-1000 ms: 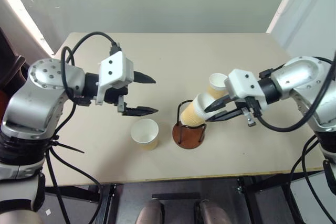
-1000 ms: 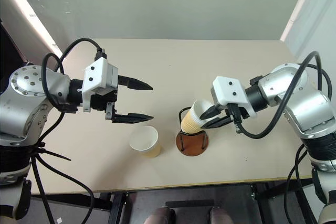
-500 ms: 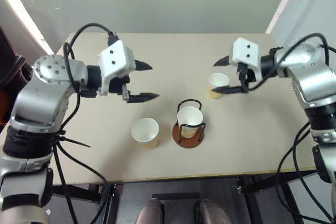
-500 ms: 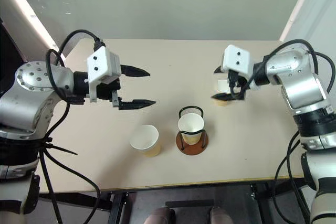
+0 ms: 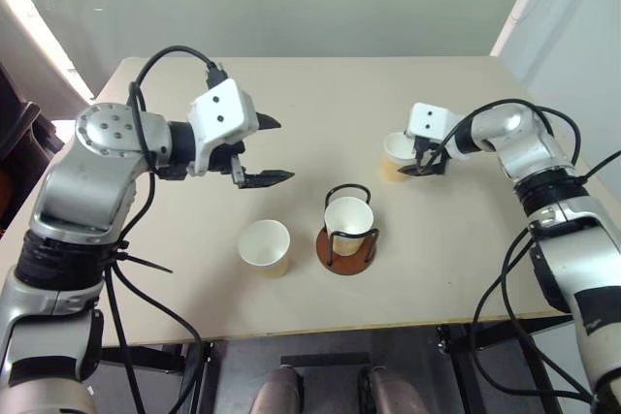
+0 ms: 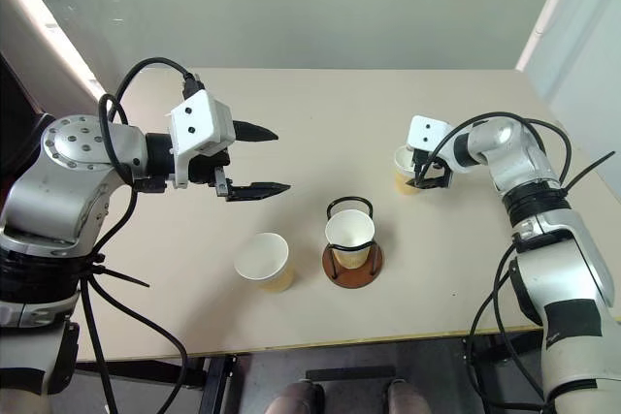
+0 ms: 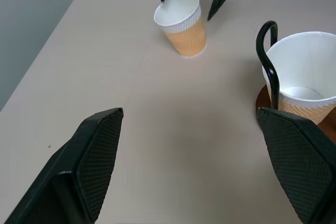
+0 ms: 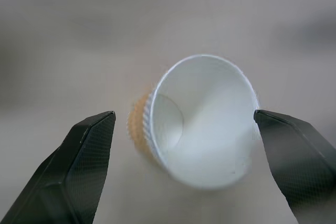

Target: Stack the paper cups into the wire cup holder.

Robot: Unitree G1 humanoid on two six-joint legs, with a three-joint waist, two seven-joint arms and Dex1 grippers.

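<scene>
We have one paper cup (image 5: 348, 221) seated upright in the wire cup holder (image 5: 346, 244) near the middle of the table (image 5: 320, 94). Our right gripper (image 8: 184, 148) stands spread around a second cup (image 5: 397, 154) at the far right, gripping nothing yet; one finger looks very near its rim. Closing off-centre could tip or crush that light cup. Our left gripper (image 5: 264, 150) hovers released and empty above the table, beyond the third cup (image 5: 265, 245) standing just left of the holder.
</scene>
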